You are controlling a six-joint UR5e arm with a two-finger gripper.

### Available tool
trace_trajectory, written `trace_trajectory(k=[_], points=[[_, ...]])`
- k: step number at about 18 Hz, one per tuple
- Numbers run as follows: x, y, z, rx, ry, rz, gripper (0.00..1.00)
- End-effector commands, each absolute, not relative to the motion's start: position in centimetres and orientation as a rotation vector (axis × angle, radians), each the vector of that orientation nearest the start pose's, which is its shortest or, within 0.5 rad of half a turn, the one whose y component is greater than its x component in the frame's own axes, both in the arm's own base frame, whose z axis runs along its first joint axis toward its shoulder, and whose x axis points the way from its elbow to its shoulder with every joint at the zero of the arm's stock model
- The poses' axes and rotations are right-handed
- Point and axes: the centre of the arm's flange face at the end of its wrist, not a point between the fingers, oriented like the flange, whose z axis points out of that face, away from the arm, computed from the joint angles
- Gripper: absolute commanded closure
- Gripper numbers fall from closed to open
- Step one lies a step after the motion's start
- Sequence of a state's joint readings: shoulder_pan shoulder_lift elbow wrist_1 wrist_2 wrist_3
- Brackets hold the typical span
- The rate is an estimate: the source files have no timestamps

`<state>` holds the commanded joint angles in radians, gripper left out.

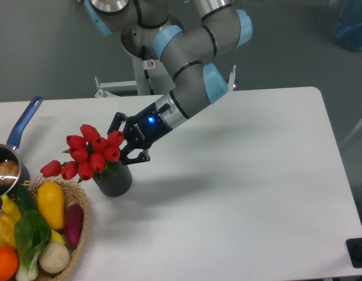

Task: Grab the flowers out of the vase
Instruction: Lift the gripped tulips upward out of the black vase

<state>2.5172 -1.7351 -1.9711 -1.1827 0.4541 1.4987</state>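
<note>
- Basket [81, 234] of woven wicker sits in the lower left corner of the frame, nearest the camera, holding a yellow squash [51, 204], a purple vegetable [73, 223], leafy greens [30, 233], a pale round vegetable [54, 257], a yellow pepper [5, 225] and an orange fruit [4, 262].
- White table [239, 187] fills most of the frame, from the bottom edge up past the middle.
- Just above and to the right of the basket stands the vase [114, 179], a dark cylinder, upright on the table at left of centre.
- Rising from the vase is the bunch of flowers [87, 157], red tulip buds with some green leaves, leaning to the upper left; the lowest buds hang out over the basket's rim.
- At the far left edge, a metal pot [5, 172] with a blue handle [24, 121] that points toward the upper right.
- The gripper [121, 145], black with a blue light on its body, reaches in from the right at the level of the blooms; its fingers [135, 157] sit narrow right against the right side of the bunch above the vase mouth, though whether they actually clamp the stems cannot be told.
- Behind it, the grey arm with light blue joint caps [214, 82] slopes up to the top centre of the frame.
- Grey floor lies beyond the table's far edge.
</note>
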Motion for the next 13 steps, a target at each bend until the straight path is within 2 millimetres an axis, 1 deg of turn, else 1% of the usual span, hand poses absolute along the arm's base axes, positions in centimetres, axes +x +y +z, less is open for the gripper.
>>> trace_trajectory(k=[2,5,7,9,10,13], points=[[-26.3,46.4,32.1,-2.021,0.458,-0.607,1.0],[-25.3,45.7,34.6,-2.017,0.444,-0.627,1.0],[-25.5,45.0,36.4,-1.993,0.413,-0.624,1.0],[-25.3,44.6,38.2,-1.966,0.399,-0.621,1.0],[-25.5,44.5,38.9,-1.957,0.395,-0.611,1.0],[-25.7,44.7,40.6,-1.903,0.366,-0.615,1.0]])
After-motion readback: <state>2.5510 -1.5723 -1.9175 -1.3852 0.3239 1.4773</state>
